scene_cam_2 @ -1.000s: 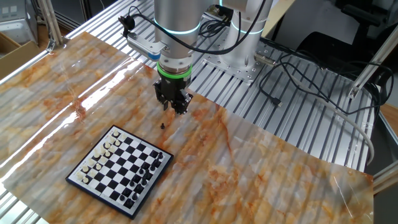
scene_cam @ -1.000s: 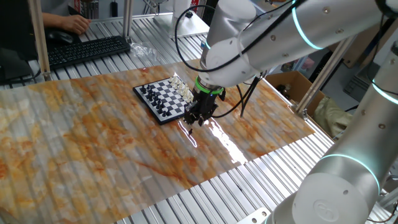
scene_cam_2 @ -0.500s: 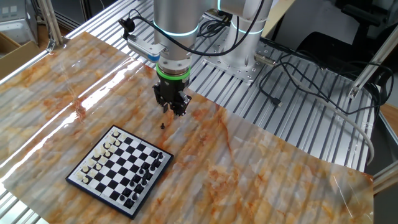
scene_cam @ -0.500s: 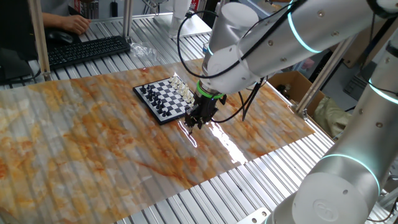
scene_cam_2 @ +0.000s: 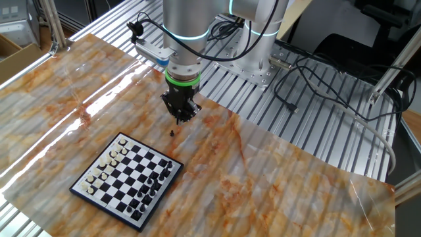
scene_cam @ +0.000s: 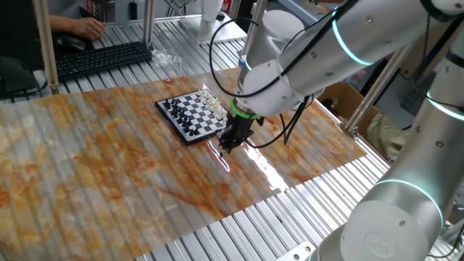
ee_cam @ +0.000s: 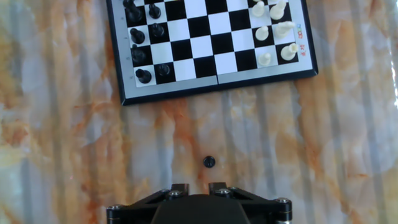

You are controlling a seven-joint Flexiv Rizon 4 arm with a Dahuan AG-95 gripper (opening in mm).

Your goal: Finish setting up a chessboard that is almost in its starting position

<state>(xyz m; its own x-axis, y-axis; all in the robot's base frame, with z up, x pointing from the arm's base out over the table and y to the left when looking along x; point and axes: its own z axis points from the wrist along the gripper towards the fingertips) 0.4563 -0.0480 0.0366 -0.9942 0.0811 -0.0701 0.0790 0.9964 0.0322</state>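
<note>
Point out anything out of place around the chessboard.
One small black piece stands off the chessboard, alone on the marbled mat beside the board's edge. The gripper hangs just above it. Nothing else looks odd.

We see small coloured print on the chessboard point(ee_cam: 211, 46) rim at its right edge, too tiny to read; we read nothing elsewhere.

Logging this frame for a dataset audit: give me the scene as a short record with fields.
surface: marbled orange-and-grey sheet over a slatted metal table
chessboard: flat on the sheet, black and white pieces along opposite sides
stray piece: one small black chess piece on the sheet, off the board
end effector: above the sheet close to the stray piece, holding nothing
finger state: cannot tell
background: black keyboard behind the sheet
</note>
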